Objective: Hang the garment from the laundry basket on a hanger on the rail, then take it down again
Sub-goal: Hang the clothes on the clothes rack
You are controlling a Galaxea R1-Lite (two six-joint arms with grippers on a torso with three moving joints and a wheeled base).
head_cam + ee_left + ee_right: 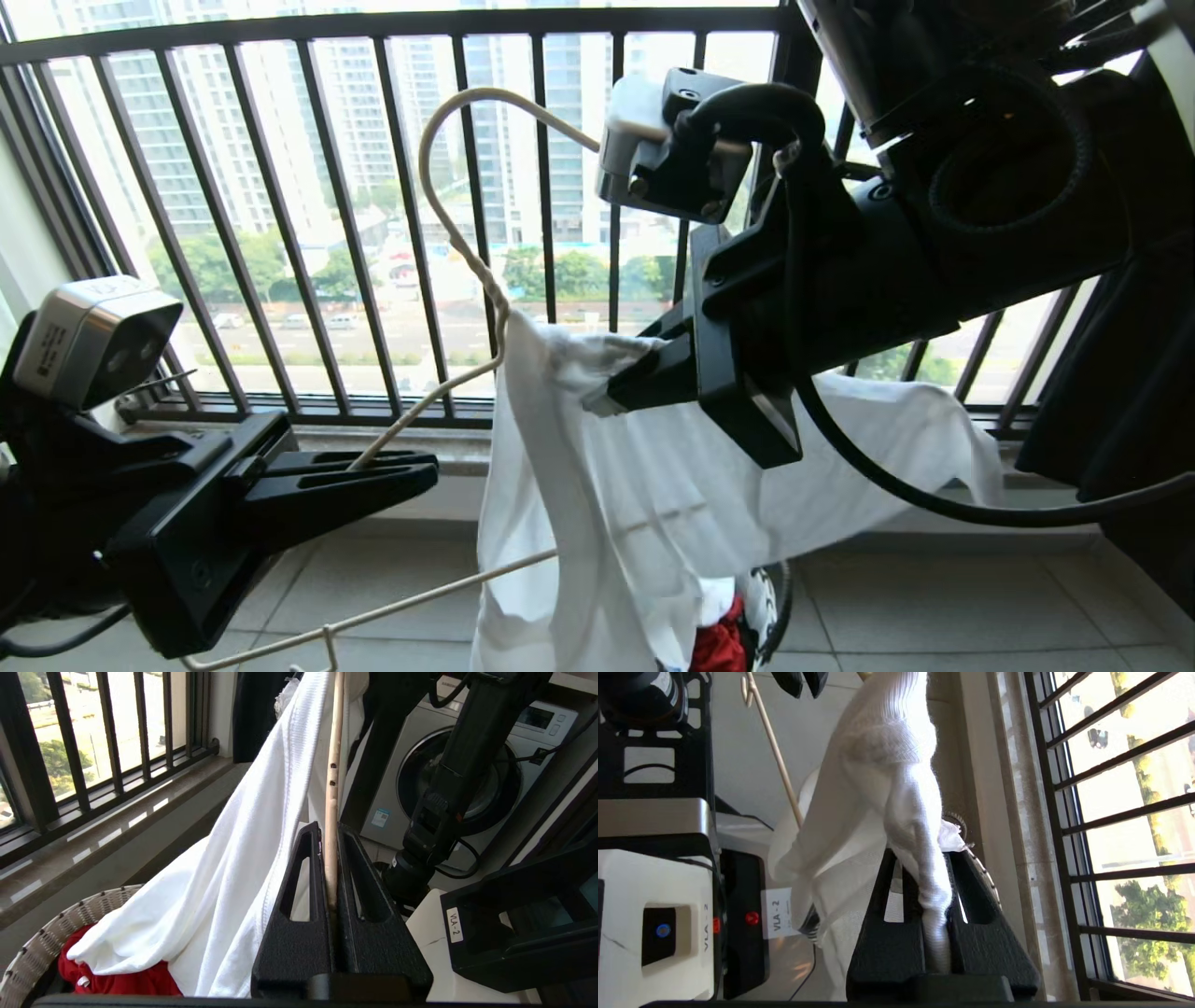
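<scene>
The white garment [635,504] hangs from the thin cream hanger [448,224], one shoulder threaded up to the twisted neck. My left gripper [425,471] is shut on the hanger's sloping arm, low at the left; its wrist view shows the wire [332,765] pinched between the fingers of the gripper [329,833], with the garment [224,872] beside them. My right gripper [597,401] is shut on a fold of the garment near the collar. Its wrist view shows the gripper [922,856] squeezing the ribbed cloth [887,765]. The laundry basket [42,938] sits below. The rail is out of view.
A red cloth [121,982] lies in the basket under the garment's hem. The black barred window railing [345,215] and its stone sill [392,439] run behind. A washing machine [420,779] and black clothing [1139,392] stand on the right.
</scene>
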